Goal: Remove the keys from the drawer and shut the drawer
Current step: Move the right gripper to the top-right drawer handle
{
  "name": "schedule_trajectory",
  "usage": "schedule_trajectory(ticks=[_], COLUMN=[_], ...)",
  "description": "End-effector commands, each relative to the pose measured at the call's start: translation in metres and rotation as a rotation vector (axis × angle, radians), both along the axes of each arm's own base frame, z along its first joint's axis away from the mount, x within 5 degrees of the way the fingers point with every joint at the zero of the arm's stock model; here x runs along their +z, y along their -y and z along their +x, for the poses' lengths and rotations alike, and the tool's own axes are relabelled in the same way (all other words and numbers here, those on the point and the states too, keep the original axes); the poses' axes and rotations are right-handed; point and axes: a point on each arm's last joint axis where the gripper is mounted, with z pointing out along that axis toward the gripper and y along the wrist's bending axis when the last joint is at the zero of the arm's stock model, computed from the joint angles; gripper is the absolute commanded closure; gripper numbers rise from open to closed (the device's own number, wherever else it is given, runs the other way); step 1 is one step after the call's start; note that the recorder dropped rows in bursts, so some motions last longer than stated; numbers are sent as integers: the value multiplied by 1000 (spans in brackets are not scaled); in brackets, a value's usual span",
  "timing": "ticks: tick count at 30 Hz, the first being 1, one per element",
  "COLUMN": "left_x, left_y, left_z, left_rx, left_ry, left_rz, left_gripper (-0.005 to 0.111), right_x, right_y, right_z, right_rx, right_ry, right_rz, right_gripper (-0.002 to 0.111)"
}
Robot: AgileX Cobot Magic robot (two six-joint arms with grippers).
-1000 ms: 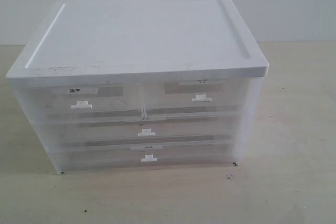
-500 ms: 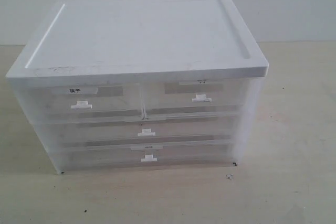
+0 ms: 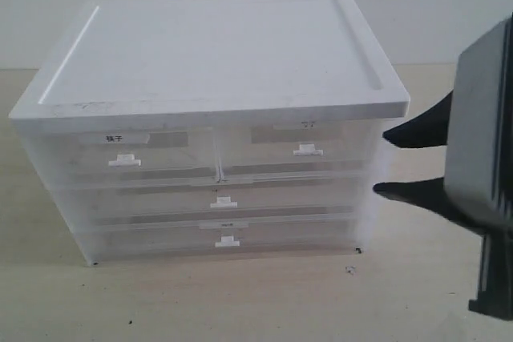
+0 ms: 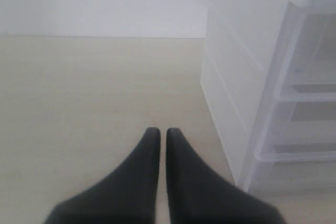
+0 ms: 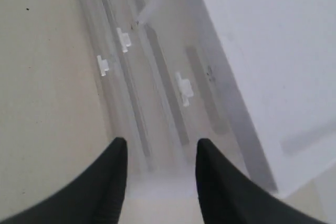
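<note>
The drawer (image 3: 298,148) is the upper right one of a white plastic cabinet (image 3: 216,54). It has a small white tab handle and a grey-brown strip, and it stands closed. The keys are hidden; nothing of them shows through the translucent front. My right gripper (image 3: 381,162) is open, its dark fingertips close to the cabinet's right front corner at the height of that drawer. In the right wrist view the open right gripper (image 5: 161,142) points along the cabinet front toward the drawer (image 5: 181,95). My left gripper (image 4: 163,130) is shut and empty over the table, left of the cabinet (image 4: 236,77).
The upper left drawer (image 3: 124,151) carries a white label with black letters. Two full-width drawers (image 3: 223,202) lie below, all closed. The cabinet stands on a pale wooden table (image 3: 240,302) before a white wall. The right arm's grey body (image 3: 481,150) fills the right edge.
My right gripper has come into the exterior view from the right, open, up to the cabinet's right side. The cabinet and its drawers have not moved.
</note>
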Motion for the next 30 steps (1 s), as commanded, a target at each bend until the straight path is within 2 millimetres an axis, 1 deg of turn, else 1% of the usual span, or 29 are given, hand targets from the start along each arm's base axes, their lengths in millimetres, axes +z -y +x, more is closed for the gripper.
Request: schedule_trajectory(ticks=[1, 4, 6, 9, 13, 16, 19, 26, 30], left_x=[2, 2, 2, 2, 2, 2, 2, 2, 2], left_y=[0, 0, 0, 0, 0, 0, 0, 0, 0], left_z=[0, 0, 0, 0, 0, 0, 0, 0, 0], left_rx=[-1, -1, -1, -1, -1, -1, -1, -1, -1], left_ry=[12, 12, 12, 12, 12, 12, 12, 12, 12], left_rz=[3, 3, 3, 3, 3, 3, 3, 3, 3], left_gripper=[102, 102, 102, 102, 102, 102, 102, 102, 102], right_x=[-10, -15, -19, -30, -49, -56, -59, -51, -55], right_y=[-12, -12, -13, -18, -30, -34, -36, -36, -38], right_z=[-3, -2, 0, 6, 19, 26, 27, 32, 33], right_rx=[105, 95, 102, 115, 122, 118, 120, 87, 99], right_ry=[221, 293, 319, 284, 239, 234, 232, 321, 315], right_rz=[-10, 6, -15, -62, -124, -142, -152, -111, -134], right_gripper=[70, 70, 70, 70, 70, 70, 70, 70, 70])
